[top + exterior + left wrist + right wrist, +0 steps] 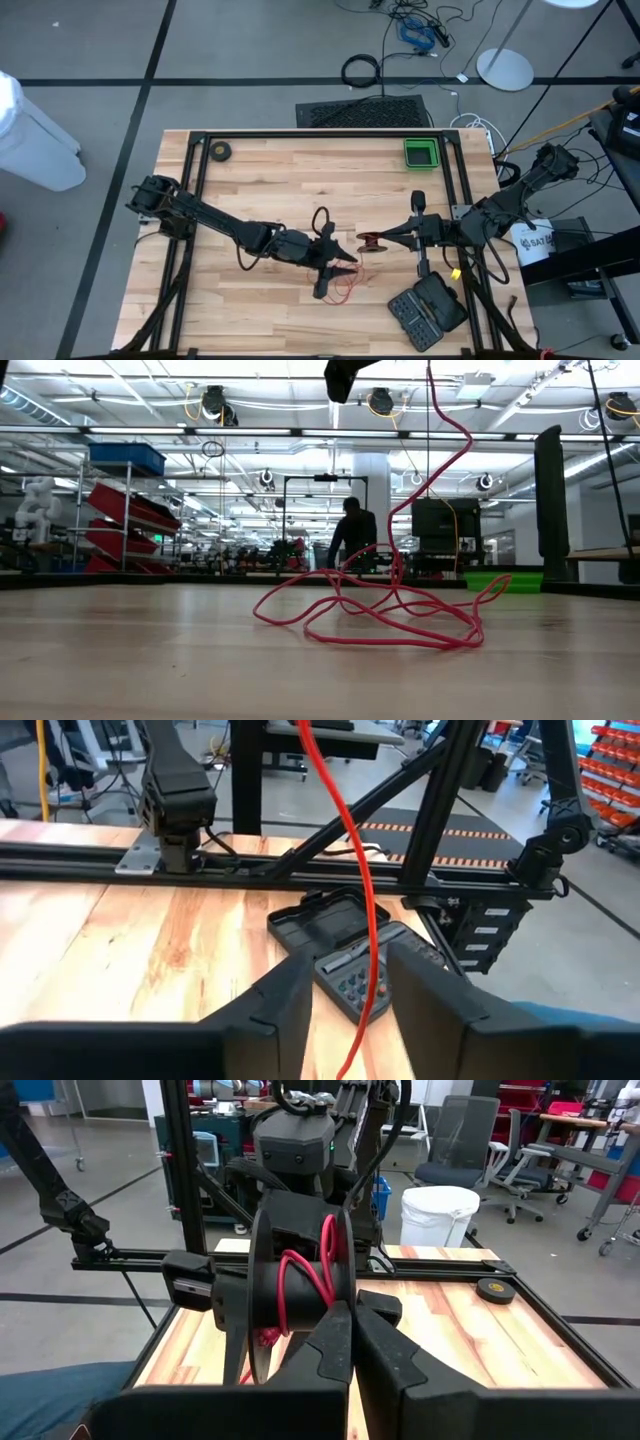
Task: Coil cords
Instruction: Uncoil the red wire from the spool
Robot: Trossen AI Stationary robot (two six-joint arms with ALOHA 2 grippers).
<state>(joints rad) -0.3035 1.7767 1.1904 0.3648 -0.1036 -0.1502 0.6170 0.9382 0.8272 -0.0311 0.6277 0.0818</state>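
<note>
The black reel (372, 242) sits near the middle of the table (260, 180), held up off the wood by the right hand (350, 1342), whose fingers are pressed together with the reel's flange right at their tips; this looks like a steadying hold, keeping the spool's axis level so cord can be laid onto it, and a few turns of the red cord (305, 1280) already sit on the hub; just beside the reel, on the side away from the right arm, the left hand (335, 262) hovers with its fingers part-way open, the cord (352, 850) running down between the fingers (275, 1010) without a clear pinch, so I judge it is guiding or about to nip the strand, not gripping it yet; below that hand the rest of the cord (385, 610) lies in a loose tangle on the table, one strand rising straight up from it; most of the winding seems not yet done.
</note>
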